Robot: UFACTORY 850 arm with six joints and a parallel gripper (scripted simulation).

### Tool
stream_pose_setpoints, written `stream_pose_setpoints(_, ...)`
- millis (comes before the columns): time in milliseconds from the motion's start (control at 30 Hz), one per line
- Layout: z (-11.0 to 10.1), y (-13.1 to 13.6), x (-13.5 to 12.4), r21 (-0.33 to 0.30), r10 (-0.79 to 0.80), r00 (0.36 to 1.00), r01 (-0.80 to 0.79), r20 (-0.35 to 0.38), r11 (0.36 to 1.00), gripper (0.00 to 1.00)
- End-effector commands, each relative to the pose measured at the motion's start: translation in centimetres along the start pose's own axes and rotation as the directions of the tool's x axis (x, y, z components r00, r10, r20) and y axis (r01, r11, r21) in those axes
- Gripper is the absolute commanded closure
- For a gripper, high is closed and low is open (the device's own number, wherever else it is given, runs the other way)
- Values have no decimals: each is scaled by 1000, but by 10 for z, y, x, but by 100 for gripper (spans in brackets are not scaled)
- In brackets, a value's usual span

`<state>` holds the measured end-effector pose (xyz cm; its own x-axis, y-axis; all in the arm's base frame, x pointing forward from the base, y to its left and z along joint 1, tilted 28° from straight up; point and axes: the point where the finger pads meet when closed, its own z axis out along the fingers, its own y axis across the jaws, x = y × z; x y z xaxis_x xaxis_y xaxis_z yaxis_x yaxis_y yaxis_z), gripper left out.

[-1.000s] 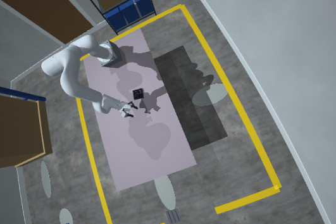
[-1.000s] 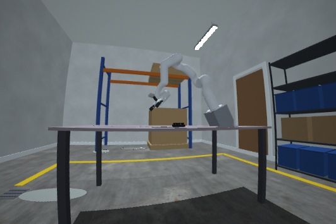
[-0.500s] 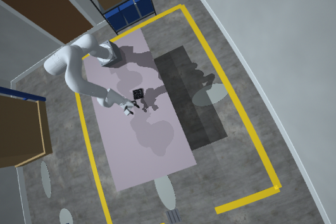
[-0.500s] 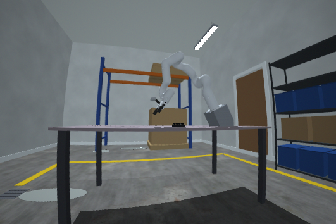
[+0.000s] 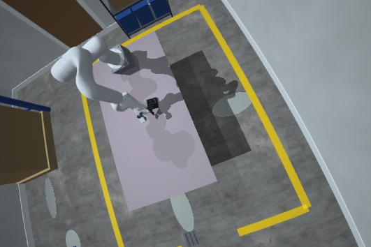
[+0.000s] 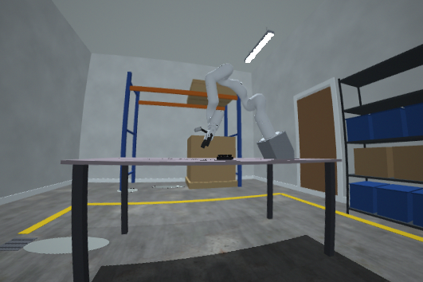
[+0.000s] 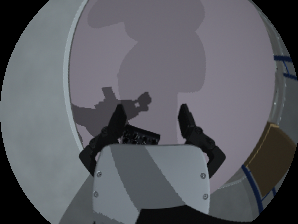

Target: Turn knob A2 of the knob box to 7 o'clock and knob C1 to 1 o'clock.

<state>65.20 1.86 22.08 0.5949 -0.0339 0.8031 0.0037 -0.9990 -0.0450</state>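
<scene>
The knob box (image 5: pixel 155 107) is a small black square box standing on the pale table (image 5: pixel 155 125). It also shows as a low black block in the side view (image 6: pixel 225 158). Its knobs and marks are too small to read. My gripper (image 5: pixel 141 116) (image 6: pixel 205 142) is open and empty, in the air just beside the box and well above the table. In the wrist view, the two dark fingers stand wide apart. A dark edge of the box (image 7: pixel 139 137) shows low between them, mostly hidden by the gripper body.
The arm's grey base block (image 5: pixel 121 59) stands at the table's far end. A yellow floor line (image 5: pixel 260 115) runs around the table. Racks with cardboard boxes (image 6: pixel 211 167) and blue bins (image 6: pixel 392 199) stand by the walls.
</scene>
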Motion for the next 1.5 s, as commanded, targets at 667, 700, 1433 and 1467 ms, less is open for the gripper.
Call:
stream_pose_setpoints(667,-31,-36,-119,-180,201,928,-149,313,972,0)
stream_pose_setpoints(700,-34,-39,-126,-187,214,919,-158,330,969,0)
stream_pose_setpoints(1433,-47,-53,-154,-215,264,880,-191,394,958,0)
stream_pose_setpoints(1467,-47,-53,-154,-215,264,880,-191,394,958,0)
